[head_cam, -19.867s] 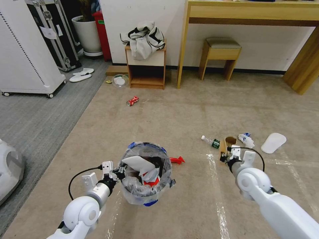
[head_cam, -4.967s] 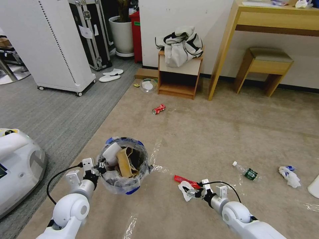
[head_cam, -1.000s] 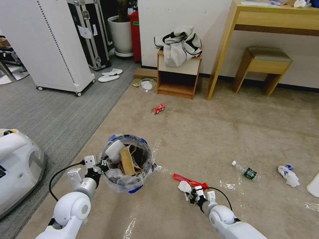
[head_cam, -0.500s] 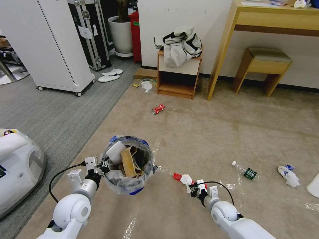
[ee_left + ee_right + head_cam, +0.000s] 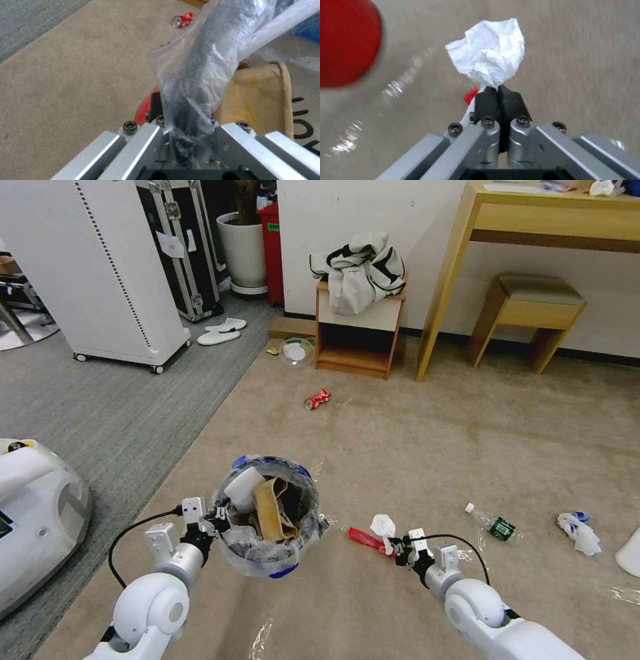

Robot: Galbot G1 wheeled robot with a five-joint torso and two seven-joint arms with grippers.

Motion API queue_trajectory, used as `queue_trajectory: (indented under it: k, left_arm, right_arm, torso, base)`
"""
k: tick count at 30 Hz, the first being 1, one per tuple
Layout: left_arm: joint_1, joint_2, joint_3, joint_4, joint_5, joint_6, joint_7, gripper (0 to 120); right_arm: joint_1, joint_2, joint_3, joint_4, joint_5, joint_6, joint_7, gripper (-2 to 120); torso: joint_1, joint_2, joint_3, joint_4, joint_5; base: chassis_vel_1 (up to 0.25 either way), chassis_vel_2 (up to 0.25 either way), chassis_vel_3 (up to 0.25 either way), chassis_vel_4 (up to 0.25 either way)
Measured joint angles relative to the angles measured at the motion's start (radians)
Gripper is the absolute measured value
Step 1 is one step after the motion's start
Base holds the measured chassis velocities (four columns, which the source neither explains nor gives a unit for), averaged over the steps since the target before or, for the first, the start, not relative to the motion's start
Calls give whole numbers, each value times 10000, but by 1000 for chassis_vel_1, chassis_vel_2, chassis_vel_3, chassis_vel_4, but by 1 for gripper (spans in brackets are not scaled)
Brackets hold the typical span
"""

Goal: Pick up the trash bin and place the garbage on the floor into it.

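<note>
The trash bin (image 5: 288, 557), blue and red with a crinkled clear liner, hangs above the beige floor (image 5: 427, 447), and my left gripper (image 5: 217, 517) is shut on its rim. In the left wrist view the left gripper (image 5: 186, 130) pinches rim and liner, with a brown carton (image 5: 260, 95) inside the bin. My right gripper (image 5: 399, 545) is shut on a white tissue (image 5: 383, 527), held just above a red wrapper (image 5: 365, 539). The right wrist view shows the tissue (image 5: 490, 60) crumpled beyond the right gripper's (image 5: 499, 96) tips. Other garbage lies about: a bottle (image 5: 493, 523), another tissue (image 5: 579, 532), a red can (image 5: 318, 399).
A small wooden shelf (image 5: 357, 337) with a jacket on it stands by the wall, next to a desk leg (image 5: 440, 293) and a stool (image 5: 533, 313). A white machine (image 5: 33, 513) sits at my left on grey carpet (image 5: 100, 407). White slippers (image 5: 221, 330) lie there.
My right gripper has lowered the white tissue close to the floor and carried it slightly right and away from me. The left arm has shifted the bin a little to the right.
</note>
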Motion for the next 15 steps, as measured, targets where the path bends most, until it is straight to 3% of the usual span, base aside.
queue_trajectory:
  k: [4,5,15]
  left_arm:
    - [11,-10,50,-37,49,11,16,1]
    - [31,-5,109,-125,81,30,52,1]
    - [223,63,186,-295,296,48,184,1]
  right_arm:
    - [-69,-158,158,547,103,-21,-11,0]
    - [-42,-467,335,1408,201,-94,-141,0]
    - [519,-1612,766,3208,-290,-401,-1048,0]
  torso:
    - [0,0,0,0,0]
    - [0,1,0,2,0]
    - [0,0,0,2,0]
  base:
    - [0,0,0,0]
    - [0,0,0,0]
    - [0,0,0,0]
